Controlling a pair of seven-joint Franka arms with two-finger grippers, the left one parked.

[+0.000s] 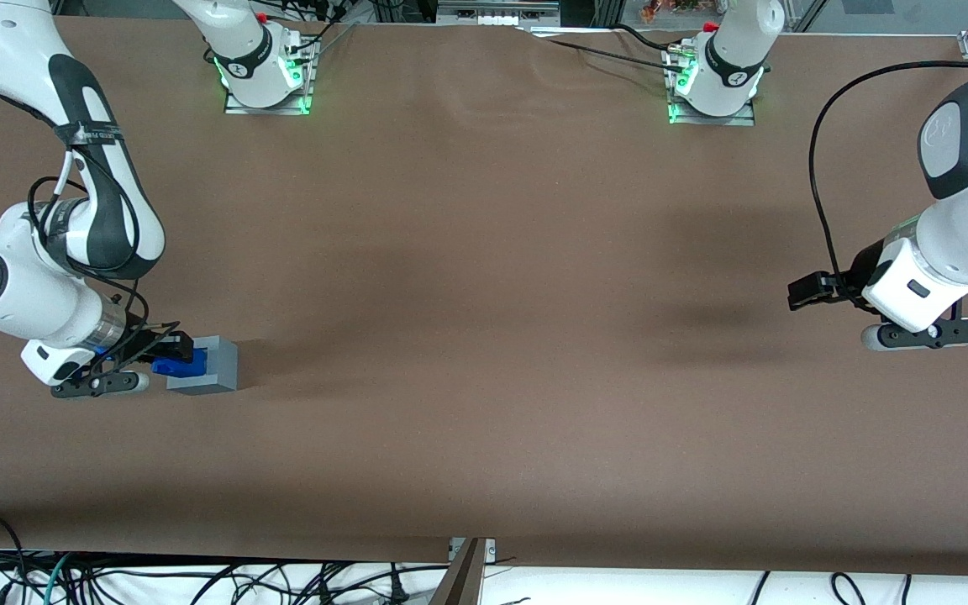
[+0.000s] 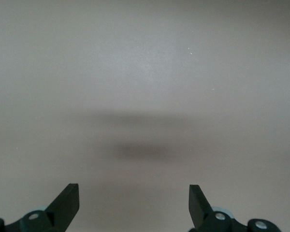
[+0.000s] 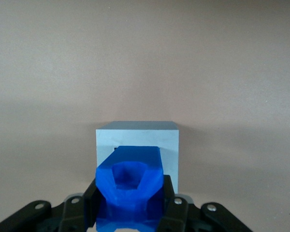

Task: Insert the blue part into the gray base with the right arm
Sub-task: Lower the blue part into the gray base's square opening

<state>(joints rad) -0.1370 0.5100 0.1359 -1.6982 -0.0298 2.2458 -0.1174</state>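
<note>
Gripper on the right arm is clamped on the blue part, fingers pinching both flanks. Part's nose sits in the recess of the gray base, toward the working arm's end of the brown table.

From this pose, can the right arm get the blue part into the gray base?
Probably yes. The end effector is shut on the blue part, right at the gray base, its tip apparently already at the recess opening. Nothing else stands between them.
</note>
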